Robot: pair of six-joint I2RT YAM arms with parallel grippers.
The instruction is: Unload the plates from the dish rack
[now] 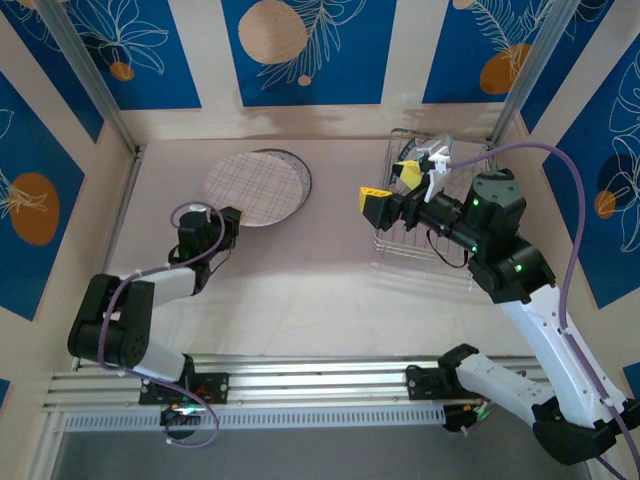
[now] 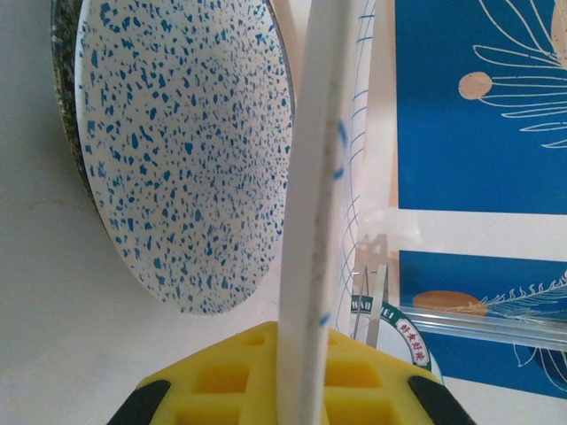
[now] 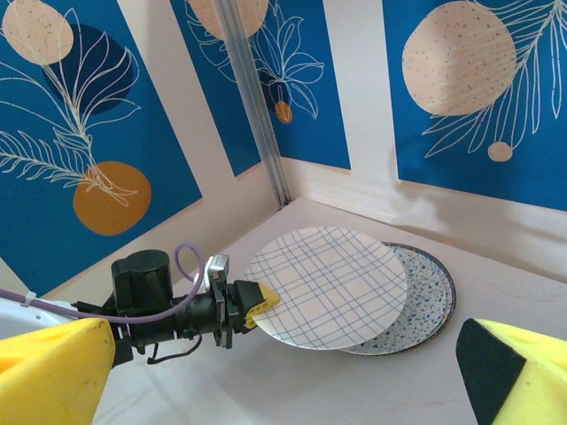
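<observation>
Pinching a plate rim, my left gripper [image 1: 236, 214] is pressed together on the crosshatched plate [image 3: 326, 285]. In the left wrist view the white rim runs edge-on between the yellow pads [image 2: 221, 376].

Seen from above, the gripper sits at the plate's 7 o'clock edge. The plate is held over a speckled plate [image 2: 177, 150], which has a darker rim showing beneath it. The speckled plate lies at about 11 o'clock on the table [image 1: 300, 290]. From the right wrist view, the whole plate is still held up in the air above the speckled plate. I cannot tell whether the plate is held fully flat.

My right gripper [image 1: 390, 186] is spread wide and holds nothing. It hovers at the 9 o'clock side of the dish rack [image 1: 400, 250] and points away from it, toward the plates. The rack stands at about 2 o'clock on the table. Something pale stands in its far end, too small for me to count plates. A lettered-rim plate [image 2: 403, 336] shows small beyond the held rim, among wires that I take for the rack.

I judge the step in hand to be setting down the crosshatched plate. The next move calls for lowering the plate, then opening the left jaws gently so the plate settles without sliding off the speckled one. After that, the left arm backs off toward 7 o'clock, and the right gripper turns back to the rack for the next rim.
</observation>
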